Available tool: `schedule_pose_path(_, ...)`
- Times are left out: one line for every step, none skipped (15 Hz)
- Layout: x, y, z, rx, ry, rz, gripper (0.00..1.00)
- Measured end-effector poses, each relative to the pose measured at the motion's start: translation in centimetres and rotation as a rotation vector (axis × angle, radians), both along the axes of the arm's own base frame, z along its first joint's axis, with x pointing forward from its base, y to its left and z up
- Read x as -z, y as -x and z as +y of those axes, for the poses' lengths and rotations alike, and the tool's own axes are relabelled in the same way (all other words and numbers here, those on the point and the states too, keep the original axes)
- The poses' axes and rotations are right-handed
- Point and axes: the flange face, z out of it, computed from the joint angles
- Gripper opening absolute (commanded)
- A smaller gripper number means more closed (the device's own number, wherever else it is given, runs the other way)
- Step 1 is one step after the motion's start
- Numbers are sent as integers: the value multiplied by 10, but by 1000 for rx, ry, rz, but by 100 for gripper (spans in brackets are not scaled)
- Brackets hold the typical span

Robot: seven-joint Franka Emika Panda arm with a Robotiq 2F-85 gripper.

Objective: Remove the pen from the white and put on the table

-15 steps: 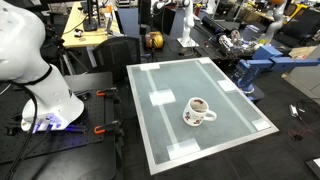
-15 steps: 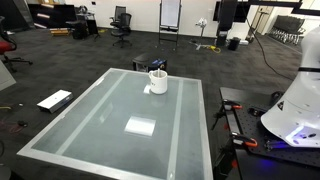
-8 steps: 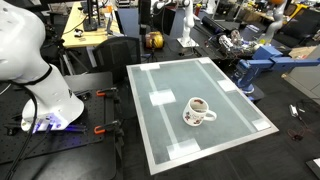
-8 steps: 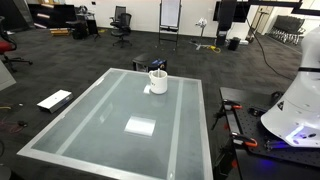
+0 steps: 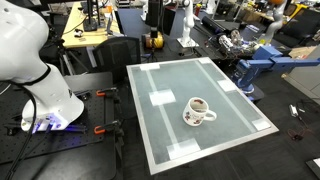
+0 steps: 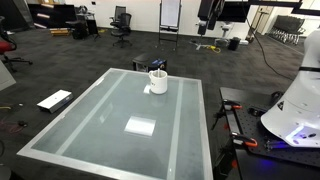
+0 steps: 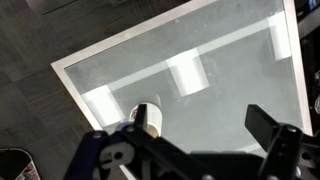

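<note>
The white mug [image 5: 198, 110] stands on the pale frosted table [image 5: 170, 75] toward one side, and shows in both exterior views [image 6: 157, 80]. Its inside looks dark, and I cannot make out the pen in any view. In the wrist view the mug [image 7: 147, 120] sits small and far below, beside my left finger [image 7: 100, 150]. My gripper [image 7: 185, 150] is open and empty, high above the table. It shows as a dark shape at the top edge of the exterior views [image 5: 152, 12] [image 6: 210, 10].
White rectangles [image 7: 185, 72] of reflected light show on the table top. My white base [image 5: 40, 90] stands beside the table, with cables and red clamps on the black plate under it. Workbenches, chairs and equipment stand beyond the table. A flat white box [image 6: 54, 99] lies on the floor.
The dark gripper at the top edge of both exterior views has shifted a little sideways. The mug has not moved.
</note>
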Motion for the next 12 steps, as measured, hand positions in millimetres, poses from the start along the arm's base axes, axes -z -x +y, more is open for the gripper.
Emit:
schedule_pose_path(-1,-3,-7,35,4,-25,100)
schedule_pose_path(0,-7,-14,68,11,-49,100)
schedule_pose_path(3,-11,-20,100,20,-72,100)
schedule_pose_path(7,-16,-25,129,33,-94,100)
schedule_pose_path(12,-20,-28,155,47,-116,100)
schedule_pose_path(18,-26,-31,182,64,-140,100)
schedule_pose_path(25,-31,-32,207,80,-164,100)
schedule_pose_path(33,-37,-33,232,97,-184,100)
schedule_pose_path(41,-42,-33,256,112,-203,100)
schedule_pose_path(48,-48,-34,282,125,-220,100)
schedule_pose_path(56,-53,-34,310,138,-236,100)
schedule_pose_path(63,-58,-34,340,151,-252,100)
